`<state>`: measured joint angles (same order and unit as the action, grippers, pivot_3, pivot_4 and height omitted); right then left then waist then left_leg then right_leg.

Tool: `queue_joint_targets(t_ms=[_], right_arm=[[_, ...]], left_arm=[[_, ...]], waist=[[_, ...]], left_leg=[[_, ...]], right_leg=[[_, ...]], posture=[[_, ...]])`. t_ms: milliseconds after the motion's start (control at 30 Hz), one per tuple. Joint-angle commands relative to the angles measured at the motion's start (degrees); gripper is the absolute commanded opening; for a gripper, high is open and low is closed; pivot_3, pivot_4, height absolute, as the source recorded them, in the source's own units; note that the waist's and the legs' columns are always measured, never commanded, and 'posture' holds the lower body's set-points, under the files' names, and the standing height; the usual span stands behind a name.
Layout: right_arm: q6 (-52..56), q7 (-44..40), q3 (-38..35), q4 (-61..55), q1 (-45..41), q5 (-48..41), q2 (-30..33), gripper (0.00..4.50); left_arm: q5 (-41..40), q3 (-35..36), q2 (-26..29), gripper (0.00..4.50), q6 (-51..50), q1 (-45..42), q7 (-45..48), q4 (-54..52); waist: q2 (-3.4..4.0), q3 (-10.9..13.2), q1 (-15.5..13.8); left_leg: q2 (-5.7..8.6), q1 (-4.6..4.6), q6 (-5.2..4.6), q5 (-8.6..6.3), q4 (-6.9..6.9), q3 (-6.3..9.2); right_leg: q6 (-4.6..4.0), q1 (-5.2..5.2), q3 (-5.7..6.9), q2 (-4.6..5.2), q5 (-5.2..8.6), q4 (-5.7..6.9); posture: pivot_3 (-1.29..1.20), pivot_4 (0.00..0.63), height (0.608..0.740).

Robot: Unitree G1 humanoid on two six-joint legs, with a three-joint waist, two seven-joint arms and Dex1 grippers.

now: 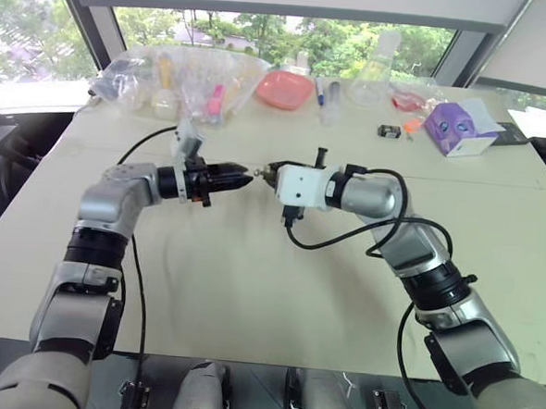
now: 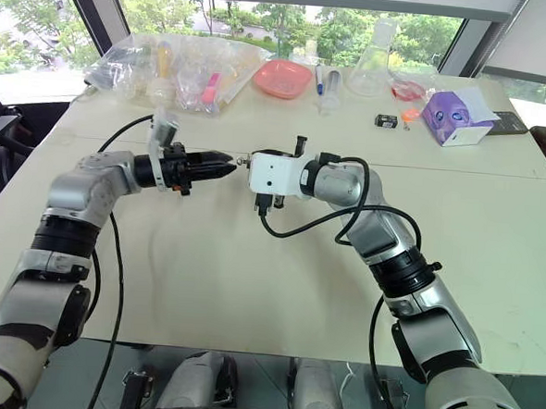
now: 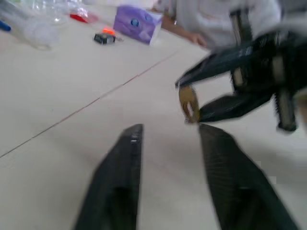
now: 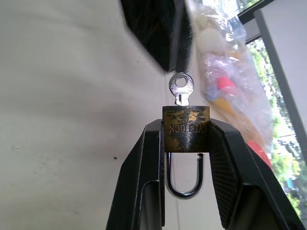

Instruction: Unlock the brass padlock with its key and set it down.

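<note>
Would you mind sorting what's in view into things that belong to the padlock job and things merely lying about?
Belongs to the job:
- brass padlock, clamped in the right end effector
- key, in the padlock
- left end effector, open

Lying about:
- purple box
- pink dish
- plastic bags
- small black-and-white box

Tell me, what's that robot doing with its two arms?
The right gripper squeezes a little brass padlock between its fingers, above the table. A silver key sticks out of the lock, and its shackle looks popped open on one side. The left gripper hovers just off the key, fingers apart.
</note>
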<state>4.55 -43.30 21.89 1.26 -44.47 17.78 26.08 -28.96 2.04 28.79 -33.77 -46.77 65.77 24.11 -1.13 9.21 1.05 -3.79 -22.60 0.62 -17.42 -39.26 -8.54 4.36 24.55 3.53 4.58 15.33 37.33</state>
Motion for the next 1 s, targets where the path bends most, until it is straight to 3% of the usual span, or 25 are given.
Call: queue_joint_targets(t_ms=[33, 533, 567, 600, 767, 967, 1000], right_arm=[[-1.4, 1.0, -1.5, -1.2, -1.8, 0.3, 0.0, 0.66], [-2.1, 1.4, -1.4, -1.9, -2.1, 1.1, -0.4, 0.66], [-2.1, 1.4, -1.4, -2.0, -2.0, 1.1, -0.4, 0.66], [-2.0, 1.4, -1.5, -2.1, -1.9, 1.2, -0.4, 0.66], [-1.6, 1.5, -1.6, -2.6, -1.6, 1.4, -0.2, 0.66], [-1.2, 1.4, -1.6, -2.4, -1.3, 1.4, -0.3, 0.66], [-0.8, 1.1, -1.7, -2.3, -1.1, 0.8, -0.5, 1.16]], left_arm=[[-1.3, 1.7, -0.4, 3.38, -1.8, -1.4, -1.3, -2.0], [1.2, 0.3, -6.9, 3.38, 1.5, -4.0, -2.9, 2.7], [1.2, 0.4, -7.1, 2.85, 1.6, -4.2, -2.7, 3.2], [1.2, 0.2, -7.2, 2.64, 1.6, -4.4, -2.4, 3.5], [1.6, 0.0, -7.0, 0.02, 1.7, -4.6, -1.7, 4.0], [1.9, -0.1, -6.7, 0.02, 2.0, -4.4, -1.6, 3.8], [1.8, 0.0, -6.7, 0.00, 2.0, -4.4, -1.6, 3.6]], waist=[[0.00, 0.0, 0.0], [0.00, 0.0, -0.1], [0.00, 0.0, -0.1], [0.00, 0.0, -0.1], [0.00, 0.0, 0.0], [0.00, 0.0, 0.0], [0.00, 0.0, 0.0]], left_leg=[[0.01, 0.00, 0.00, 0.00, 0.00, -0.01], [0.02, 0.01, 0.01, 0.00, -0.01, -0.03], [0.02, 0.01, 0.01, 0.00, -0.01, -0.03], [0.02, 0.01, 0.01, 0.00, -0.01, -0.03], [0.01, 0.01, 0.01, 0.01, 0.00, -0.03], [0.02, 0.01, 0.01, 0.01, 0.00, -0.03], [0.02, 0.01, 0.01, 0.01, 0.00, -0.03]], right_leg=[[0.00, 0.00, 0.00, 0.00, 0.00, 0.00], [0.00, 0.00, 0.00, 0.00, 0.00, 0.00], [0.00, 0.00, 0.00, 0.00, 0.00, 0.00], [0.00, 0.00, 0.00, 0.00, 0.00, 0.00], [0.00, 0.00, 0.00, 0.00, 0.00, 0.01], [0.00, 0.00, 0.00, 0.00, 0.00, 0.01], [0.00, 0.00, 0.00, 0.00, 0.00, 0.00]], posture=[[0.00, 0.150, 0.740], [0.00, 0.150, 0.740], [0.00, 0.150, 0.740], [0.00, 0.150, 0.740], [0.00, 0.150, 0.740], [0.00, 0.150, 0.740], [0.00, 0.150, 0.740]])
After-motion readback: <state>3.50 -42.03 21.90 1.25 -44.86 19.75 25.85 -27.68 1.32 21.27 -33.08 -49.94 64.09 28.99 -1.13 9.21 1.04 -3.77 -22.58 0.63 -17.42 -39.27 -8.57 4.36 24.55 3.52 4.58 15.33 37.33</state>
